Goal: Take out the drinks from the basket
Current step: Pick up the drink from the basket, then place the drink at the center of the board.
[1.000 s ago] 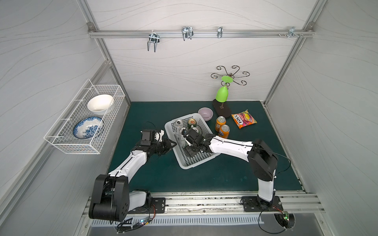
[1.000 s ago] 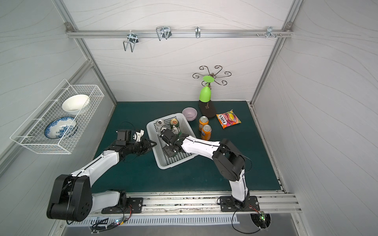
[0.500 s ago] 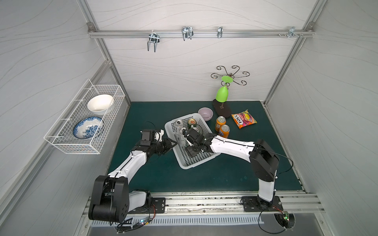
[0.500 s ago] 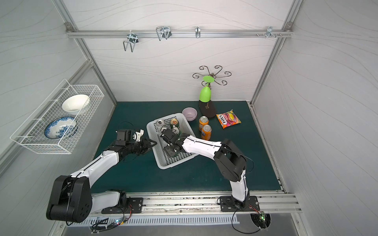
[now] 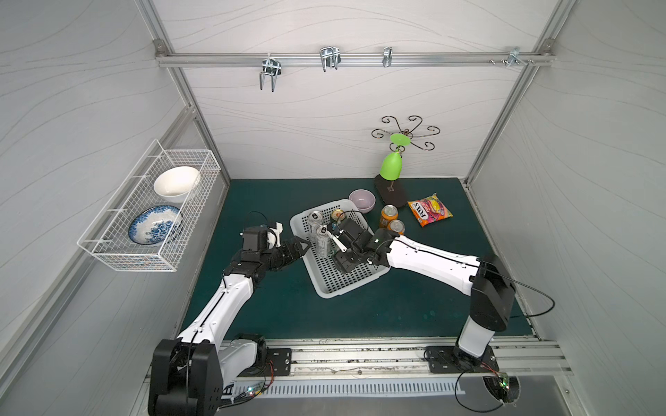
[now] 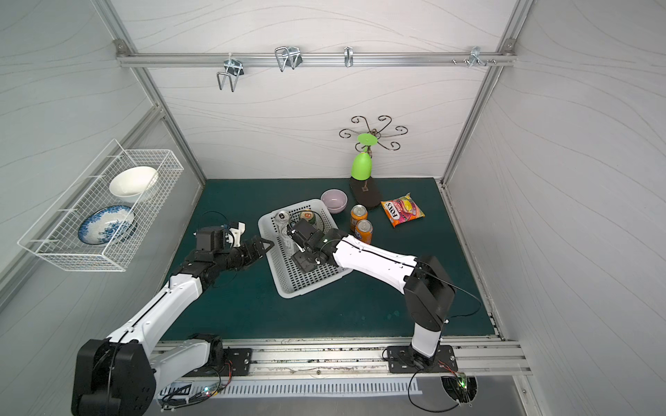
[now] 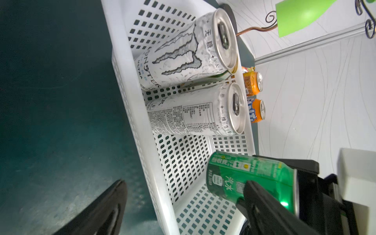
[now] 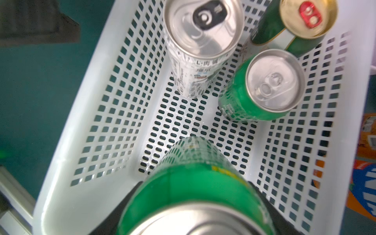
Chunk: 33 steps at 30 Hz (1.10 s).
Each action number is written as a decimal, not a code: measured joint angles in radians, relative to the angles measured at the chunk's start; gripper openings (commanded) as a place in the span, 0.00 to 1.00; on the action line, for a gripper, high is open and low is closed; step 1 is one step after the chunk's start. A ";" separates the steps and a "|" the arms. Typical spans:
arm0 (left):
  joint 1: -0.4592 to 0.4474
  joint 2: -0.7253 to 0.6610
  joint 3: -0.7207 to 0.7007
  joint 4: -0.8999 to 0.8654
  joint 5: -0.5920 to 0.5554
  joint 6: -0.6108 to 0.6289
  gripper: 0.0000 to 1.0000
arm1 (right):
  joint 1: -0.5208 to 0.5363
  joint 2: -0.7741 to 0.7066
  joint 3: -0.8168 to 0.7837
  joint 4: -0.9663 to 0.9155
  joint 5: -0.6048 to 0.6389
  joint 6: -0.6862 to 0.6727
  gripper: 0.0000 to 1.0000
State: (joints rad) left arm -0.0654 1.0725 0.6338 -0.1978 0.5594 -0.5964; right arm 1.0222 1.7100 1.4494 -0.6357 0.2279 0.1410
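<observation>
The white perforated basket sits mid-table. Two silver-white cans stand in it. With them are a cream-and-green can with a gold top and a green can. My right gripper is inside the basket, shut on another green can. My left gripper is open and straddles the basket's left wall, one finger outside and one inside. Two orange cans stand on the mat just right of the basket.
A lilac bowl touches the basket's far corner. Behind it is a dark stand base with a green glass hanging from it. A candy bag lies at the back right. A wire rack with two bowls hangs on the left wall.
My left gripper's jaws have spread wide at the basket's left wall. The right gripper with its green can has barely shifted.
</observation>
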 measured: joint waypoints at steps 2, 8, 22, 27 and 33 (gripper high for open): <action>0.000 -0.013 0.000 -0.011 -0.014 0.000 0.98 | -0.005 -0.032 0.010 -0.019 -0.002 -0.007 0.43; 0.000 -0.041 0.000 -0.034 -0.053 0.000 0.98 | -0.044 -0.134 0.053 -0.090 -0.005 -0.026 0.42; 0.000 -0.042 0.000 -0.040 -0.067 0.001 0.98 | -0.211 -0.399 0.033 -0.287 0.007 -0.042 0.42; 0.000 -0.037 0.000 -0.040 -0.068 0.002 0.98 | -0.294 -0.490 -0.050 -0.308 -0.006 -0.040 0.42; 0.000 -0.032 0.000 -0.041 -0.068 0.002 0.98 | -0.396 -0.521 -0.202 -0.292 -0.041 -0.033 0.42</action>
State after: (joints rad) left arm -0.0654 1.0405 0.6334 -0.2386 0.4915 -0.5949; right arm 0.6258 1.1893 1.2476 -0.9276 0.1871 0.1078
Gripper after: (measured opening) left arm 0.984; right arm 0.699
